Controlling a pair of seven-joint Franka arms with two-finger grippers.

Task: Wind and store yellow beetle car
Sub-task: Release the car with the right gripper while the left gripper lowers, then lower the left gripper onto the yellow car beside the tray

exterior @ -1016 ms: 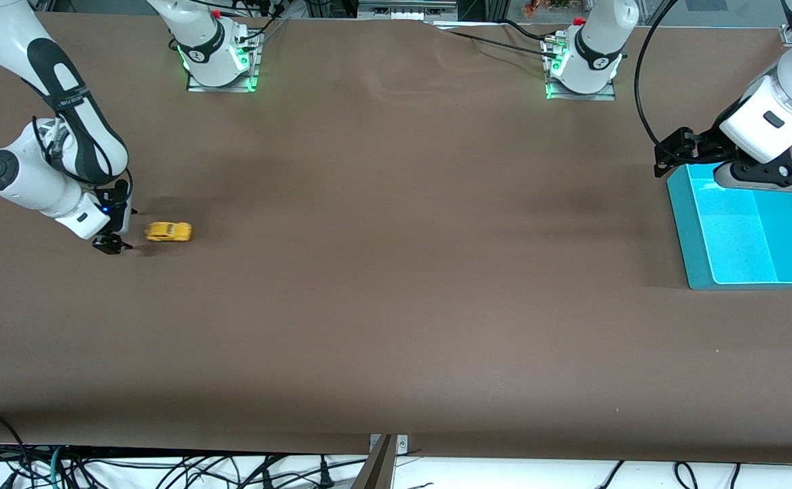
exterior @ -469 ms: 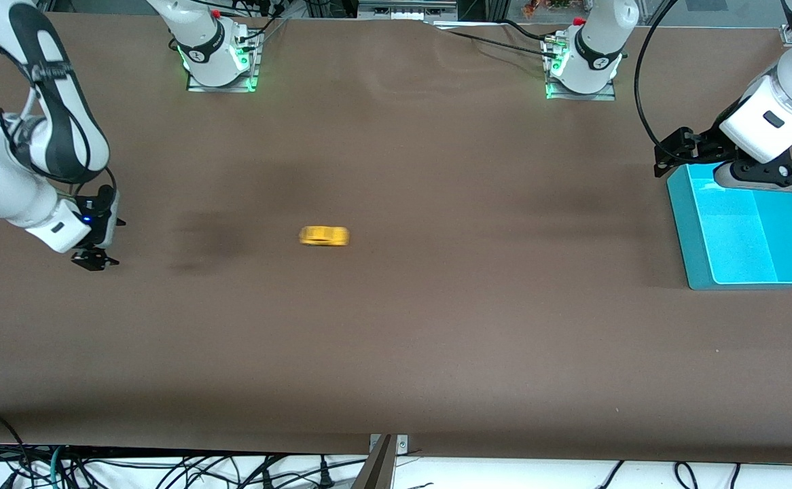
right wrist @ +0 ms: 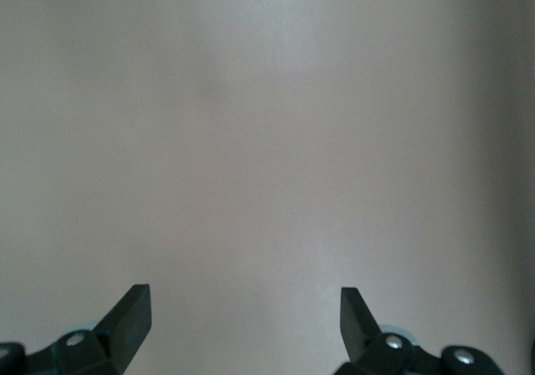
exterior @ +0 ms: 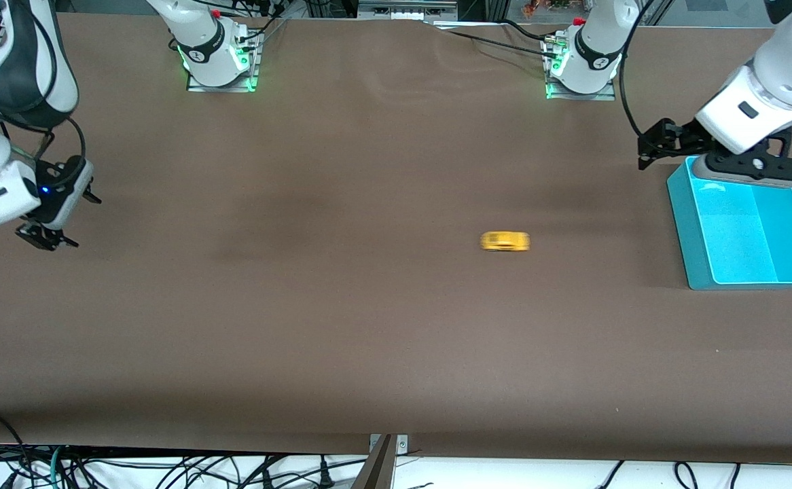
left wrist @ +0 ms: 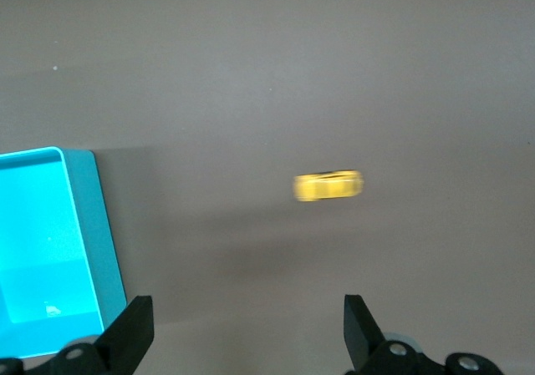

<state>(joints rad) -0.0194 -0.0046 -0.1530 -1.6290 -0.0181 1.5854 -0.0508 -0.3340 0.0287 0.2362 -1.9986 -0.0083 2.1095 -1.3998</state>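
The yellow beetle car point(exterior: 505, 241) is lying loose on the brown table point(exterior: 369, 339), right of centre in the frame, apparently blurred by motion, its long axis running across toward the blue bin point(exterior: 688, 238). My left gripper point(exterior: 749, 170), fingers spread and empty, is hanging over the bin's upper rim, far closer to the car. My right gripper point(exterior: 46, 238), also spread and empty, is rising and drawing back at the frame's left edge.

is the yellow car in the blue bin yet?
No, the yellow car sits on the bare table, apart from the blue bin.
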